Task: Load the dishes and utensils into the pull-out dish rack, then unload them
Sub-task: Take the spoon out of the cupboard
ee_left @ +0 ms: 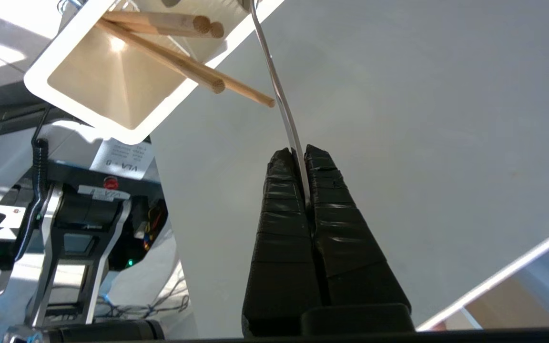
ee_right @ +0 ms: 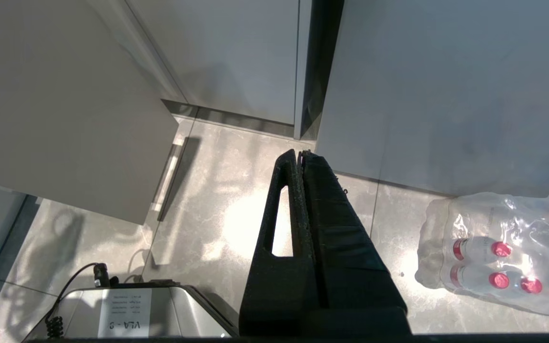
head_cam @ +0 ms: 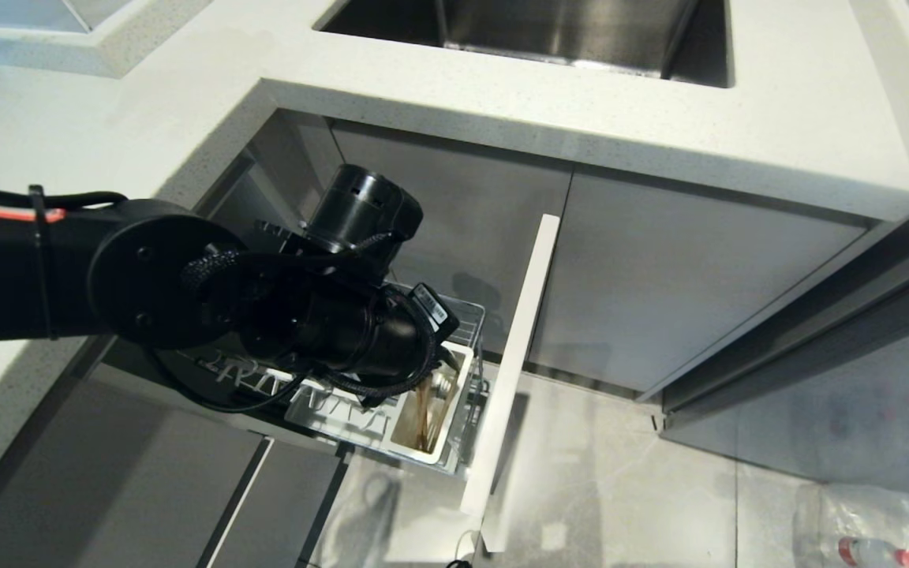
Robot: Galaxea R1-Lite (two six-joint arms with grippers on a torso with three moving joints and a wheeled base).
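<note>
Holding spoon [ee_left: 274, 81] w/ left gripper [ee_left: 301, 151], fingers [ee_left: 281, 190] squeezed tight on thin grey handle, no gap showing. Spoon's top end reaching up to rim of white cutlery box [ee_left: 55, 52], bowl part cut off at pic edge, so can't tell if still inside. Hovering just beside box opening, pale drawer front [ee_left: 398, 119] behind. Sitting in box: wooden chopsticks [ee_left: 193, 71], tips poking out over rim, leaning across. In head view, big black left arm [head_cam: 186, 292] reaching down over pulled-out wire rack [head_cam: 466, 323], hiding most of it; box [head_cam: 454, 442] peeking out at rack's front end, brown sticks [head_cam: 423, 418] standing inside, white drawer front [head_cam: 518, 347] right next to it. Counter [head_cam: 502, 95] and steel sink [head_cam: 549, 31] up above. Not seeing bowl or plate anywhere. Hanging low over grey floor [ee_right: 208, 214]: right gripper [ee_right: 301, 153], fingers pressed together, holding nothing, parked near cabinet doors [ee_right: 236, 52]. Lying on floor close by: pack of water bottles [ee_right: 503, 257] w/ red caps.
</note>
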